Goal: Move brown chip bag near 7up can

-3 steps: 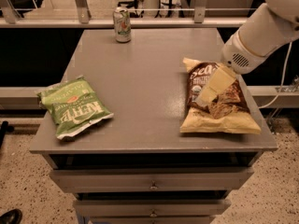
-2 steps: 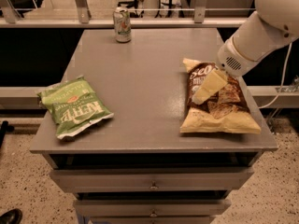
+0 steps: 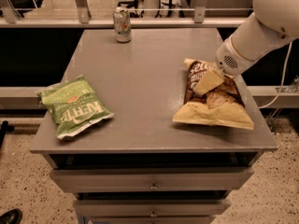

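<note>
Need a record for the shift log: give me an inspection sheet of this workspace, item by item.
Surface: grey table, with drawers beneath.
Job's things: brown bag lying near the right edge; 7up can upright at the far edge, well apart from the bag.
Clutter: green bag lying near the front left corner.
Grippers: gripper down on the brown bag's upper part, reaching in from the right.
Cables: white cable hanging to the right of the table.
Surroundings: railing behind the table; speckled floor; dark shoe at bottom left.
</note>
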Motion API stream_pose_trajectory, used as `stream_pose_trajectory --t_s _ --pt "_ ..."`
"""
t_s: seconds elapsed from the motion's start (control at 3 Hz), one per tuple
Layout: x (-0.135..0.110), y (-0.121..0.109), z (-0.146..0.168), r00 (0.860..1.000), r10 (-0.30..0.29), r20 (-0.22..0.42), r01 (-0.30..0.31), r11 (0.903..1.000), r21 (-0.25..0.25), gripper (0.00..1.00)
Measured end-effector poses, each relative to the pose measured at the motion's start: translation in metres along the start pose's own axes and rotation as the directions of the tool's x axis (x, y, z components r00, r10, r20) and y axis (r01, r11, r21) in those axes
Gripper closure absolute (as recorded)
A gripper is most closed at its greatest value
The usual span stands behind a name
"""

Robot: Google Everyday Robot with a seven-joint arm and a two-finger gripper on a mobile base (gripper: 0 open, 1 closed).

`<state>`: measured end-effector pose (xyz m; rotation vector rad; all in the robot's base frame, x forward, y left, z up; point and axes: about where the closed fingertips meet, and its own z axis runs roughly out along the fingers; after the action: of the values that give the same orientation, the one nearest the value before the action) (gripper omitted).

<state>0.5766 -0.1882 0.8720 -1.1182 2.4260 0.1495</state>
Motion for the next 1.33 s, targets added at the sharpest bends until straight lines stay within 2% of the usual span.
stream_pose_trajectory --t_s 0.33,0.67,1.33 --pt "-0.005 -0.015 -0.022 0.999 -0.008 0.033 0.006 0.9990 0.044 1.00" --pt "-0.018 -0.036 -0.067 0.994 -0.035 0.108 0.024 0.9951 0.096 1.00" --pt "-0.035 -0.037 -0.065 0.987 -0.048 0.152 0.031 0.9933 0.111 1.00"
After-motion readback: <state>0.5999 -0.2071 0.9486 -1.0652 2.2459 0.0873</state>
